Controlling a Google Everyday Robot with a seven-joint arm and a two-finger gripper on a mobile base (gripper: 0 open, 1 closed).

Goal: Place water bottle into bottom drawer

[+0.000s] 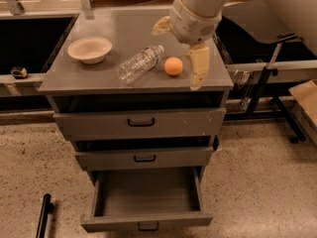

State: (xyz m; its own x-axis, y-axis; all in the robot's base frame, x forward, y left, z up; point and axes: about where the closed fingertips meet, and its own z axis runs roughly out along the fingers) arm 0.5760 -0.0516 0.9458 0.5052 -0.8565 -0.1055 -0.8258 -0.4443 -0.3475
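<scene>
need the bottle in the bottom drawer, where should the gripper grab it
Grip the bottle at its ribbed middle, from above, closing across its width: it lies flat on its side, cap end nearest the ball. The gripper hovers beside the ball.

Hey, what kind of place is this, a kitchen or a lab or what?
Probably a lab or workshop, not a home: a grey drawer cabinet stands on a speckled floor, metal-framed benches run behind it, and a robot's gripper hangs over the cabinet's top beside an orange ball.
</scene>
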